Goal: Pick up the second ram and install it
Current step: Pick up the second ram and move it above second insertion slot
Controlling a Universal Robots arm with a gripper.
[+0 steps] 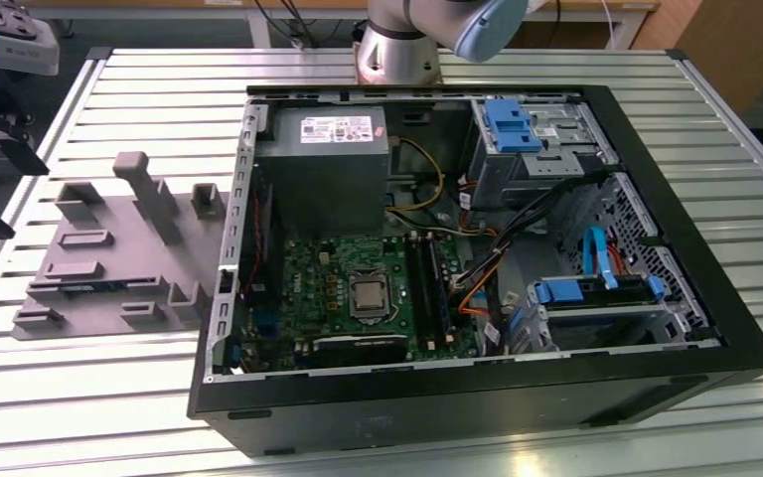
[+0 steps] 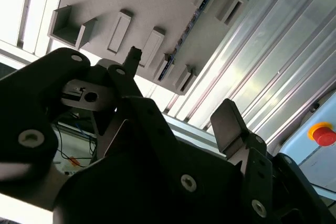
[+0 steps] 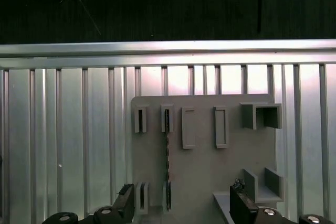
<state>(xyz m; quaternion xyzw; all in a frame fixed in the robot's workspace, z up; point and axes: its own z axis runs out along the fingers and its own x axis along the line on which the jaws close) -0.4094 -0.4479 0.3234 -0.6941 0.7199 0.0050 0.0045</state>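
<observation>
My black gripper (image 3: 182,199) hung open above the grey plastic holder tray (image 3: 205,169), off-centre over the thin blue-green second ram (image 3: 167,153), so I feared a finger could strike it.

Arm (image 1: 415,35): cut off by the exterior view's edge, only the lower joint visible.
Second ram (image 3: 167,153): edge-on in holder tray (image 3: 205,171), chips too small to tell.
Gripper (image 3: 182,195): body cut by frame edge.
Motherboard slots (image 1: 431,283): occupancy unresolvable.
</observation>
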